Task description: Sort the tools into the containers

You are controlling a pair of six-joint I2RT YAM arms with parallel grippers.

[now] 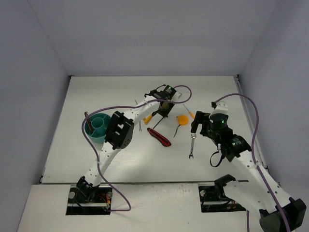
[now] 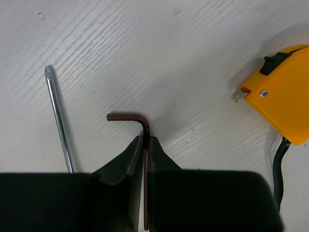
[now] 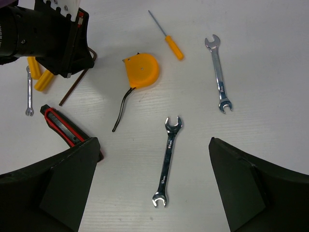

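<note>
My left gripper [image 2: 146, 139] is shut on the long arm of a dark L-shaped hex key [image 2: 140, 119], its bent end low over the table. In the top view it [image 1: 165, 109] is at mid table, far from the teal divided bowl [image 1: 93, 136] at the left. My right gripper [image 3: 153, 162] is open above a silver wrench [image 3: 167, 162], not touching it. A second wrench [image 3: 218, 72], an orange-handled screwdriver [image 3: 170, 42], an orange-headed tool with a black cord [image 3: 141, 70] and a red-and-black utility knife [image 3: 60, 126] lie around.
A screwdriver shaft [image 2: 58, 116] lies left of the held hex key, with orange handles [image 3: 41, 79] and a small wrench [image 3: 29, 92] beside them. A dark tool stands in the bowl [image 1: 87, 121]. White walls enclose the table on three sides.
</note>
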